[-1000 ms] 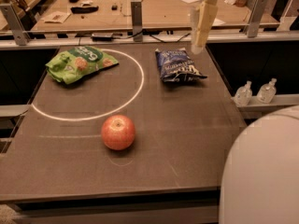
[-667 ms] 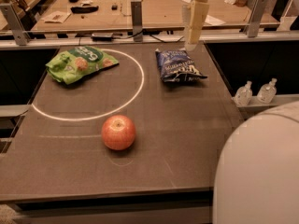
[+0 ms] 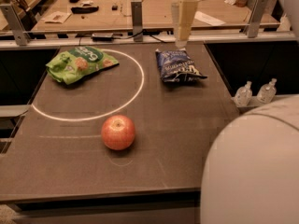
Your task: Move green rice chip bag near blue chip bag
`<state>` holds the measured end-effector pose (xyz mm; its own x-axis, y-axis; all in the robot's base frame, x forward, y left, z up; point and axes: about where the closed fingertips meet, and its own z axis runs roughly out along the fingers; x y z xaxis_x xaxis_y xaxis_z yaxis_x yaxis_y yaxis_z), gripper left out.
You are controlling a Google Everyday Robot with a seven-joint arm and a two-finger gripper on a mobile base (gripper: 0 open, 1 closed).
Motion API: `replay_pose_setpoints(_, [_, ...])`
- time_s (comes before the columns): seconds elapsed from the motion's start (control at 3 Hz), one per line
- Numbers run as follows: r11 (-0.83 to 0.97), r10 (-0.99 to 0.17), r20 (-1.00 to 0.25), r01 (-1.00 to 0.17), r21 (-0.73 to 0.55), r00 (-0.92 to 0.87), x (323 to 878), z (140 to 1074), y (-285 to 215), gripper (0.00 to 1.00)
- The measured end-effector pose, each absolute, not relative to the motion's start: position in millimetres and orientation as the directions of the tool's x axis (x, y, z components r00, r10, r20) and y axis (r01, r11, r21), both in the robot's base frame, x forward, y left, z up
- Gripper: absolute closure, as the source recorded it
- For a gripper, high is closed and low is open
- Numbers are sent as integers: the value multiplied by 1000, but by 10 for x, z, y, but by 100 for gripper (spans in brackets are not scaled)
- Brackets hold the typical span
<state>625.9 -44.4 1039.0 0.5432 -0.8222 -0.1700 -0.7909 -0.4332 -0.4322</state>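
Observation:
The green rice chip bag lies flat at the table's far left, on the white circle line. The blue chip bag lies at the far middle-right, well apart from the green bag. My gripper hangs from above at the table's far edge. Its tip is high above the blue bag's far end, far to the right of the green bag. It holds nothing that I can see.
A red apple sits in the middle of the dark table. A white circle line is painted on the left half. Two small bottles stand off the right edge. My white body fills the lower right.
My gripper has moved left along the table's far edge, to above the blue bag's far end. The bags and the apple have not moved.

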Motion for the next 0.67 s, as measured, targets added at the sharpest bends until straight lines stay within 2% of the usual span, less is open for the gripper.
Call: replay_pose_setpoints(0.67, [-652,-726,101,-634,-417,680,6528,10351,188,0])
